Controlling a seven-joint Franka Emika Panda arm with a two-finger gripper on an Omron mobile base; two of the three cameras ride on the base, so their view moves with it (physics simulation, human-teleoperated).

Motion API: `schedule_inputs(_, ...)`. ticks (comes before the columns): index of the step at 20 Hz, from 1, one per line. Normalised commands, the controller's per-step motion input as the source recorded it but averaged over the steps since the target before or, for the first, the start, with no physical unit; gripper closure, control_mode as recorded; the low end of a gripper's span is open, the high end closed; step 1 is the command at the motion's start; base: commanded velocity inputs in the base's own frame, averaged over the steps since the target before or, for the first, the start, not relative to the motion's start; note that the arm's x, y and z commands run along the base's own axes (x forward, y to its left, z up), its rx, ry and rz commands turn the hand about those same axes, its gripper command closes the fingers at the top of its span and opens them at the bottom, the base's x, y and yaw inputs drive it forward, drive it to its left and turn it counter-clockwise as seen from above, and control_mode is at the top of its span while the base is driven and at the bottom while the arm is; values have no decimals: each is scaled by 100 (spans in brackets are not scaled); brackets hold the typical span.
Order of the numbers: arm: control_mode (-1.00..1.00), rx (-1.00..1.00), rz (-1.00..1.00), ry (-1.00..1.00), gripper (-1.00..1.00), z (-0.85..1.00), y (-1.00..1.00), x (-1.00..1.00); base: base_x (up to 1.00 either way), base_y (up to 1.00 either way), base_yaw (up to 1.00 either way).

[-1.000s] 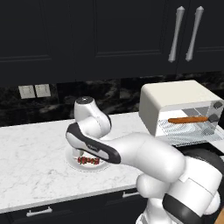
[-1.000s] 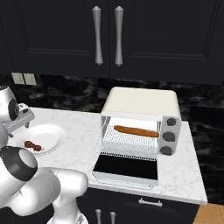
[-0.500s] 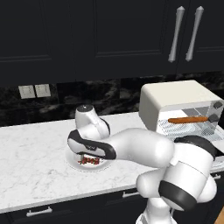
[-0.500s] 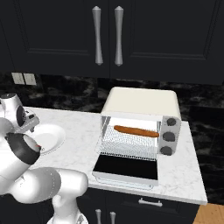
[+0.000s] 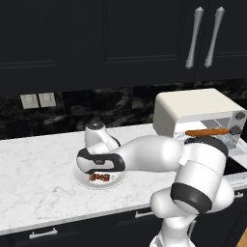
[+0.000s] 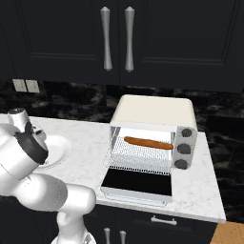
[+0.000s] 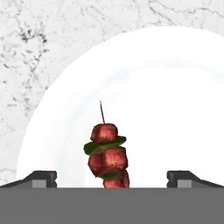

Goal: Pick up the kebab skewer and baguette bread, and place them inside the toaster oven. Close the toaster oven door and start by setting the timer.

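arm bent low fwd-left, wrist down, pincer (image 7: 112,177) wide open, fingers (image 7: 41,178) apart.

The left base view looks from behind the arm's left side, forward and down across the marble bench (image 5: 38,169), with the white plate (image 5: 79,177) near its middle and the toaster oven (image 5: 193,108) off at the right edge. The right base view looks from behind the other side, facing the toaster oven (image 6: 155,112) almost head on, the plate (image 6: 59,150) pushed to its left. Both share the bench, plate, oven and dark cabinets. The hand view sits very close above the plate (image 7: 175,87), looking straight down along the fingers (image 7: 41,178) at the kebab skewer (image 7: 107,155).
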Motion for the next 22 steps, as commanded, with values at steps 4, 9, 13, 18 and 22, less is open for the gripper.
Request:
schedule_inputs(4,-100,5,0,0,-100,-22,-12,-4,0,0,0)
schedule_inputs(9,-100,5,0,0,-100,-14,-25,0,0,0,0)
schedule_inputs(13,-100,2,0,0,-100,-19,-24,0,0,0,0)
schedule_inputs(18,-100,0,0,0,-100,-23,0,0,0,0,0)
schedule_inputs(22,-100,0,0,2,-100,-14,3,0,0,0,0)
